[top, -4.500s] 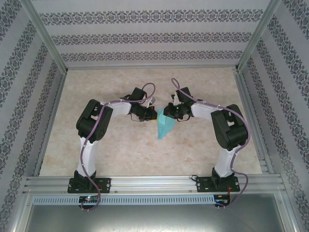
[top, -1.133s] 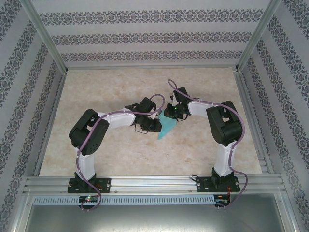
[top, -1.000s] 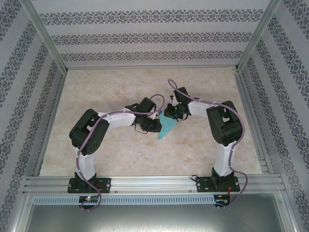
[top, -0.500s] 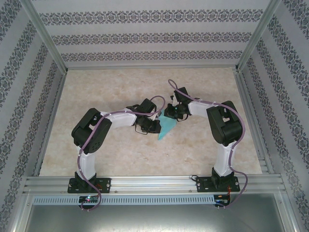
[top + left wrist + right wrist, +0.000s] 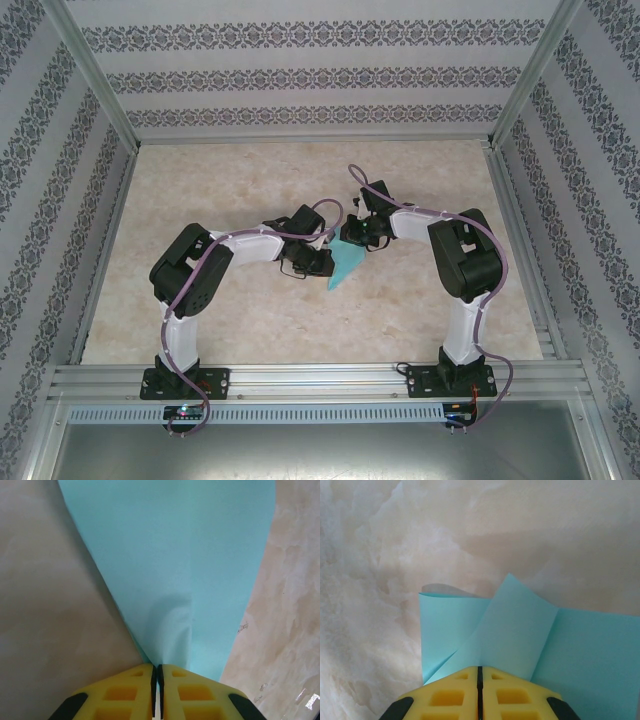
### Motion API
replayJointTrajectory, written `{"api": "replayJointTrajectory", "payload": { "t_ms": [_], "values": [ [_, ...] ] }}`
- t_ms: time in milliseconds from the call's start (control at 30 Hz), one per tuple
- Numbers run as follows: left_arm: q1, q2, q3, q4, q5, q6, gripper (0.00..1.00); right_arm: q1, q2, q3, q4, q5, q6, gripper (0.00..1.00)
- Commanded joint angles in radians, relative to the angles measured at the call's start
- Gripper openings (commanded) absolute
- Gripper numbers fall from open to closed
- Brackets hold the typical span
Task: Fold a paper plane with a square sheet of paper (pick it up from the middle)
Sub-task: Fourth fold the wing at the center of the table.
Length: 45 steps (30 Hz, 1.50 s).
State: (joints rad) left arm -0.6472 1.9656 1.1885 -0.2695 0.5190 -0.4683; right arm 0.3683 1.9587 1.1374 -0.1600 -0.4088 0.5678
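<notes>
The square sheet of paper [image 5: 343,268], turquoise-blue, is folded into a narrow pointed paper plane shape at mid-table, tip toward the near edge. My left gripper [image 5: 328,258] is at its left edge. In the left wrist view its yellow fingers [image 5: 125,692] are shut, pinching a raised ridge of the paper [image 5: 200,555] at the left gripper's tips [image 5: 156,667]. My right gripper [image 5: 357,238] is at the wide far end. In the right wrist view the right gripper [image 5: 480,669] is shut on a lifted flap of the paper [image 5: 520,625].
The paper lies on a beige marble-pattern table [image 5: 250,180] walled with patterned panels [image 5: 320,75]. An aluminium rail [image 5: 320,380] runs along the near edge by the arm bases. Both arms arch inward and meet over the middle.
Over the last seconds my left arm has swung nearer along the paper's left edge. In the last second it shifted slightly; the right arm held still on the wide end.
</notes>
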Motion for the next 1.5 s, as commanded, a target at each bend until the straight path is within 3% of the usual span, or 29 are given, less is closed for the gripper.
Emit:
{"api": "replayJointTrajectory", "payload": {
  "t_ms": [0,433,1000,1467],
  "values": [
    [-0.025,-0.002,-0.002,0.013,0.018,0.005,0.15,-0.008,0.005,-0.031,-0.028,0.016,-0.022,0.09],
    [-0.040,0.003,0.016,-0.002,0.010,0.010,0.18,-0.017,-0.004,-0.044,-0.007,-0.012,-0.011,0.09],
    [-0.079,0.081,0.082,-0.125,-0.109,0.070,0.17,-0.034,-0.011,-0.072,0.058,-0.076,0.024,0.09],
    [-0.086,0.143,0.109,-0.181,-0.168,0.105,0.17,-0.052,-0.115,-0.150,0.164,-0.166,0.095,0.13]
  ]
}}
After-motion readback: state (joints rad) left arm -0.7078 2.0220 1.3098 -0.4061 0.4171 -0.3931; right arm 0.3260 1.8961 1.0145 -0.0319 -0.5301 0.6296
